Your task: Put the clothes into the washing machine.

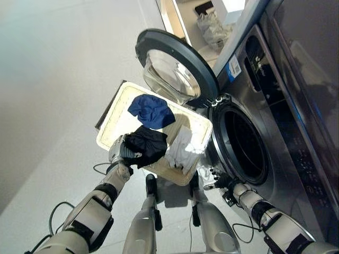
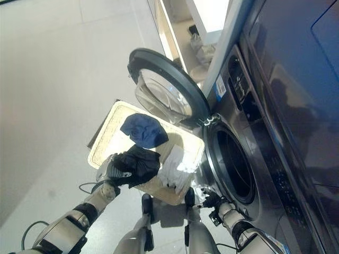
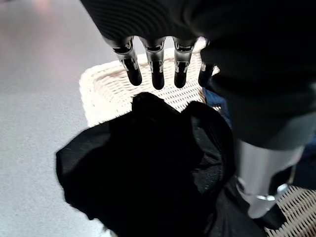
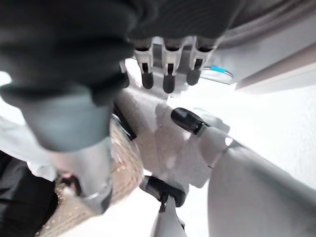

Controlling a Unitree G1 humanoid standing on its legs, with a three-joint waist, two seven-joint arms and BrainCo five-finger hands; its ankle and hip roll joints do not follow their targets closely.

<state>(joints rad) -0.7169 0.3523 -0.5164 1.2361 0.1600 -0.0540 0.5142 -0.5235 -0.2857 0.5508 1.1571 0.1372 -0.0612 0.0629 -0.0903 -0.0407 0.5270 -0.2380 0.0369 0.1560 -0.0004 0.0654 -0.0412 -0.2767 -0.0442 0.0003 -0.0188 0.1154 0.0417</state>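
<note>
A cream wicker basket (image 1: 112, 117) stands on a dark support in front of the washing machine (image 1: 286, 121). In it lie a blue garment (image 1: 152, 110) and a white garment (image 1: 180, 148). At its near left rim my left hand (image 1: 122, 152) is open over a black garment (image 1: 147, 145); in the left wrist view the bunched black garment (image 3: 148, 168) lies below the fingers (image 3: 158, 69) and the thumb. The round door (image 1: 175, 66) is swung wide, and the dark drum opening (image 1: 243, 145) is exposed. My right hand (image 1: 214, 181) hangs open and holds nothing, just below the drum's lower left rim.
The open door overhangs the far right corner of the basket. White plastic bags (image 1: 212, 26) lie on the floor at the back beside the machine. Bare pale floor (image 1: 53, 79) stretches to the left of the basket.
</note>
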